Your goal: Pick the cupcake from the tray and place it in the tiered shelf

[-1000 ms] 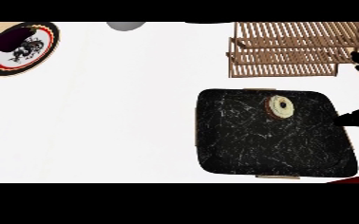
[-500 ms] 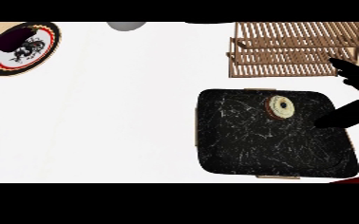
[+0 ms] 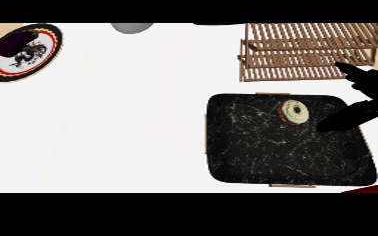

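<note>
Cupcake [image 3: 294,112]: sits untouched in the upper middle of the black marble tray [image 3: 258,150].
Right hand [image 3: 353,116]: has come further in from the right edge, fingers spread, thumb reaching just beside the cupcake.
Meaning: approach under way, grasp not made.
Tiered shelf [image 3: 295,52]: on the bench [image 3: 125,120] behind the tray.

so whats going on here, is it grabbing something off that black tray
The robot's right hand comes in from the right edge, its fingers open and spread over the tray's right side, close to the cupcake but not touching it. The cupcake sits on the dark marbled tray, near the middle of its back edge, not yet picked up. The wooden tiered shelf stands just behind the tray. A decorated plate lies at the far left. The left hand is out of view.
</note>
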{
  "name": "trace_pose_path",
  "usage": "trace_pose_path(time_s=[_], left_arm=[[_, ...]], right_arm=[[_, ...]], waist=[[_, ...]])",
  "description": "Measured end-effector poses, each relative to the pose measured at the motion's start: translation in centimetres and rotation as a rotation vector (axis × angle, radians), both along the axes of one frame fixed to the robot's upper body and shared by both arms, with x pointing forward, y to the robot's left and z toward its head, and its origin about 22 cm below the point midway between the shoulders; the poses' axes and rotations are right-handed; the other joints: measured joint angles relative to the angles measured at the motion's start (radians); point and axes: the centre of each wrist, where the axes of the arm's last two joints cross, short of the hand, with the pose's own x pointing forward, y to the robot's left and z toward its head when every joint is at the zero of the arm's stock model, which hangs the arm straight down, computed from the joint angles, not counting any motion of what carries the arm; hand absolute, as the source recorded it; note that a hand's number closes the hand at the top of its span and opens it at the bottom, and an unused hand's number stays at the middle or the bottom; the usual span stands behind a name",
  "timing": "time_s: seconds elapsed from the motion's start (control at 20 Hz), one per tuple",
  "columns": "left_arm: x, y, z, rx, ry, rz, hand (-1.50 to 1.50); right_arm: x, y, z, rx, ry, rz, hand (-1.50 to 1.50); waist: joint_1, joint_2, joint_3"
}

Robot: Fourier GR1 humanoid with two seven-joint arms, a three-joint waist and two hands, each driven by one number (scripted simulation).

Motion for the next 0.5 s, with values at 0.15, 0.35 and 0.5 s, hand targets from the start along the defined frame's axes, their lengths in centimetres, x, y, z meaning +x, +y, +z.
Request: trace_pose_path(time_s=[0.15,0.35,0.5], left_arm=[[0.0,-0.1,-0.1,-0.009,-0.002,0.001,0.0],[0.0,-0.1,-0.1,-0.013,-0.002,-0.002,0.0],[0.0,-0.1,-0.1,-0.021,-0.003,-0.004,0.0]], right_arm=[[0.2,0.8,-0.4,-0.006,0.006,-0.001,-1.5],[0.3,1.6,-1.5,-0.031,0.026,-0.004,-1.5],[0.4,2.1,-2.0,-0.057,0.03,-0.015,-1.5]], waist=[[0.0,0.0,0.002],[-0.001,0.002,0.003],[0.001,0.002,0.003]])
